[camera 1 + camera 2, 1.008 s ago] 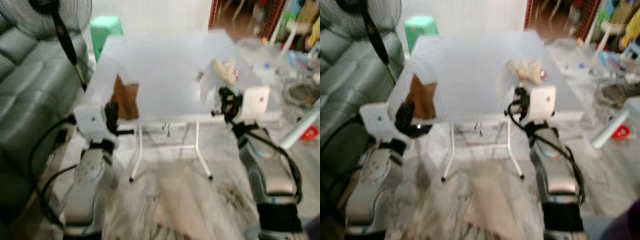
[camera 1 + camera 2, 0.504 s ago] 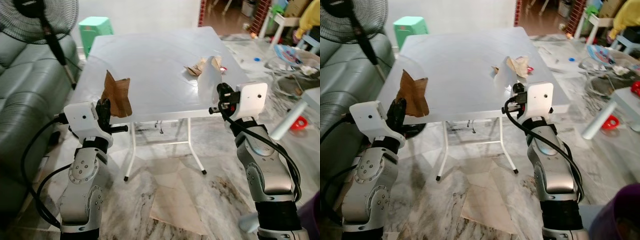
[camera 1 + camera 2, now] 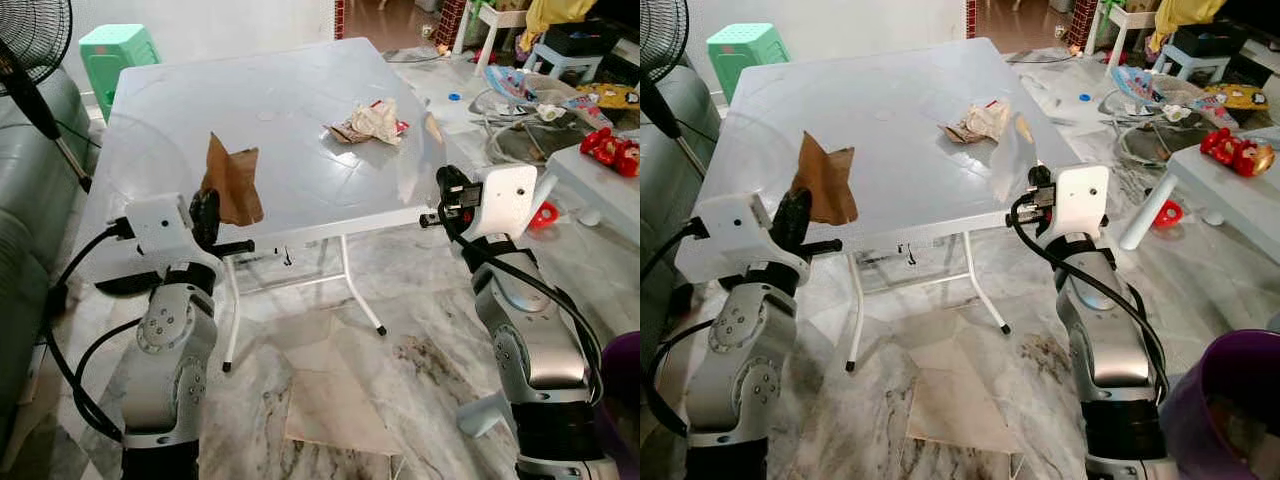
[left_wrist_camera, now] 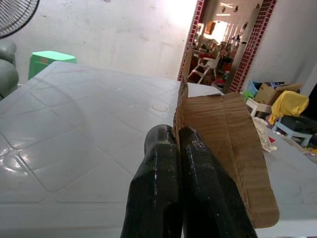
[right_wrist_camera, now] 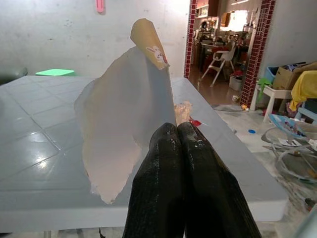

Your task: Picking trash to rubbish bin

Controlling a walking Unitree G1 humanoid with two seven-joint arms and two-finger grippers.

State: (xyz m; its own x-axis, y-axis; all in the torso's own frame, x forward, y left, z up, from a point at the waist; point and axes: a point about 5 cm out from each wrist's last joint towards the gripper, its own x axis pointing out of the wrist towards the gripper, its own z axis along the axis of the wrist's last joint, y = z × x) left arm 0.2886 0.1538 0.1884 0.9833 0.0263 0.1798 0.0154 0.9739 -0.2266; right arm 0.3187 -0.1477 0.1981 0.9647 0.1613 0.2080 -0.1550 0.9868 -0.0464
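A black fan (image 3: 30,45) is standing at the far left beside a grey sofa (image 3: 25,200), and both are being cut off by the edge of the picture. A green stool (image 3: 118,50) is peeking out behind the white table (image 3: 250,110).

The left gripper (image 4: 177,141) is pinching a piece of brown cardboard (image 3: 231,182) with its two black fingers pressed tight together. It is holding the cardboard up over the near left part of the table. The fingers are hiding part of the left side of the cardboard.

A crumpled wrapper (image 3: 368,121) is lying on the far right part of the table, well apart from both grippers. What it is made of is hard to tell.

The right gripper (image 5: 177,131) is squeezing a thin pale sheet (image 5: 124,124), fingers fully closed on it. The sheet is standing up by the near right edge of the table and is opaque. A small picture on its yellow tip shows a cartoon rabbit.

A purple bin (image 3: 1225,410) is sitting at the far right, cut off by the corner.
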